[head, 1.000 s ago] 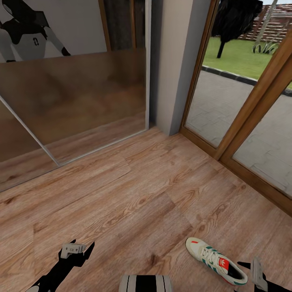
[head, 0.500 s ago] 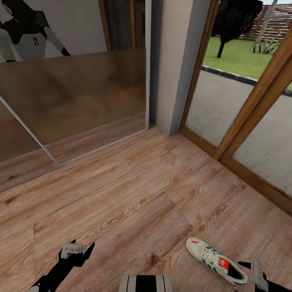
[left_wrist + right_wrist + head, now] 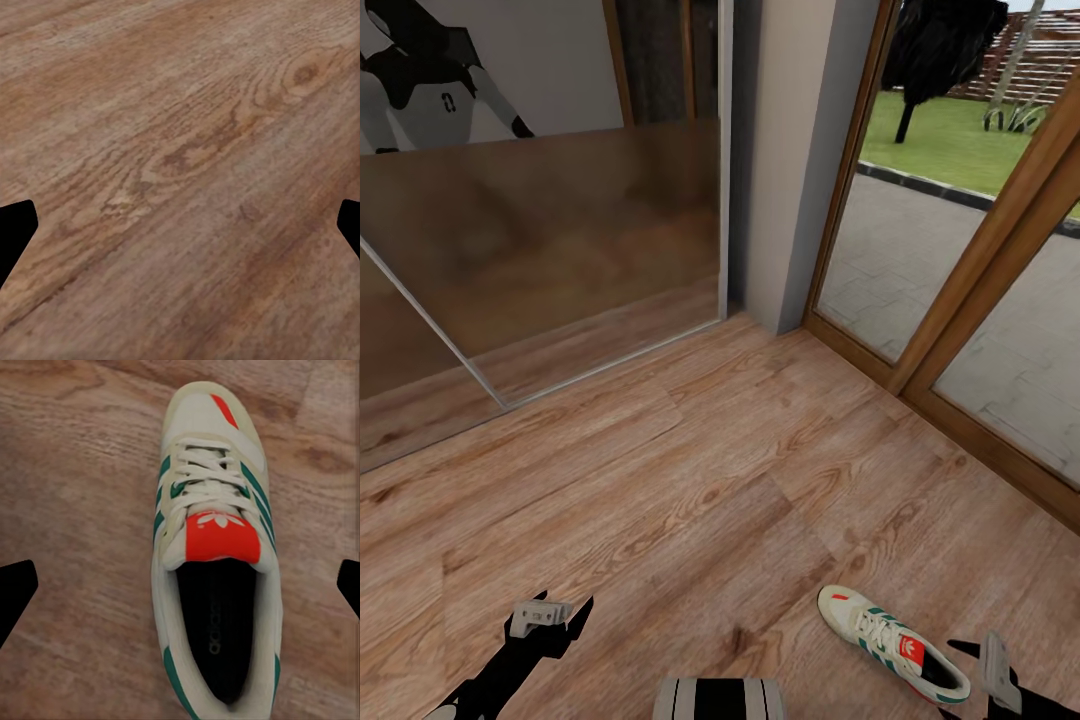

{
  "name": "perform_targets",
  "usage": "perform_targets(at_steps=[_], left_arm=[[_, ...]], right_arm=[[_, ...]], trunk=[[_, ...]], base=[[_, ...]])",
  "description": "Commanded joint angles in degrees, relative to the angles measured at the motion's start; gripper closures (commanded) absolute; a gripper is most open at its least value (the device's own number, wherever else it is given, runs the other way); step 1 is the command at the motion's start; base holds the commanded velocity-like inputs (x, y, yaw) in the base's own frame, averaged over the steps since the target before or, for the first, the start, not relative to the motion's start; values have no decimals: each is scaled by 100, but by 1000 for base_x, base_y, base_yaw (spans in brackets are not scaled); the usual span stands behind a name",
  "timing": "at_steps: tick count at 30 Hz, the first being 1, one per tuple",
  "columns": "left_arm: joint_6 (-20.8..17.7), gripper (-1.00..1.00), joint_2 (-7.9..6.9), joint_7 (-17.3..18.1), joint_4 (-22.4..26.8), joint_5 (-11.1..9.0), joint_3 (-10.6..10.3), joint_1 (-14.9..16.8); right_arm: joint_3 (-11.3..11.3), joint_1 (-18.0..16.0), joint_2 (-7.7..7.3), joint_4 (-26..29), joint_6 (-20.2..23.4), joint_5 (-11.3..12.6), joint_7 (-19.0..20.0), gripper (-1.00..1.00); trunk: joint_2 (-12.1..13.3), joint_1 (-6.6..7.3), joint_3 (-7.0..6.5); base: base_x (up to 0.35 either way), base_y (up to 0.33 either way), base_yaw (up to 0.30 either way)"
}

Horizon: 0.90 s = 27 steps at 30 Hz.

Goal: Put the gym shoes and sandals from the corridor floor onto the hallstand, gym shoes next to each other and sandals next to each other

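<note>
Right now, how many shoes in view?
1. A single gym shoe lies on the wood floor near the right gripper, which hangs over it with the jaws spread. The other shoe and the sandals may be out of frame.

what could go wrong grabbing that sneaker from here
The right gripper hangs open over the gym shoe, its fingers well outside the shoe's sides; closing on the soft upper might collapse it or slip. The shoe sits well away from the glass door frame, but a nudge could push it towards the frame, where the gripper might have less room.
</note>
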State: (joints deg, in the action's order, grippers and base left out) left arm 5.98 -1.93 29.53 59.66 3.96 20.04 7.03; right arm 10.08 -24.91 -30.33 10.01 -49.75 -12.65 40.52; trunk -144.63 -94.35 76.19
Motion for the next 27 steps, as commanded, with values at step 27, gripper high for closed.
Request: perform_targets(at_steps=[27], left_arm=[[0, -100, 8, 0, 1, 0, 0, 0]], right_arm=[[-8, -14, -4, -15, 17, 12, -235, -100]], trunk=[[0, 0, 134]], base=[[0, 0, 0]])
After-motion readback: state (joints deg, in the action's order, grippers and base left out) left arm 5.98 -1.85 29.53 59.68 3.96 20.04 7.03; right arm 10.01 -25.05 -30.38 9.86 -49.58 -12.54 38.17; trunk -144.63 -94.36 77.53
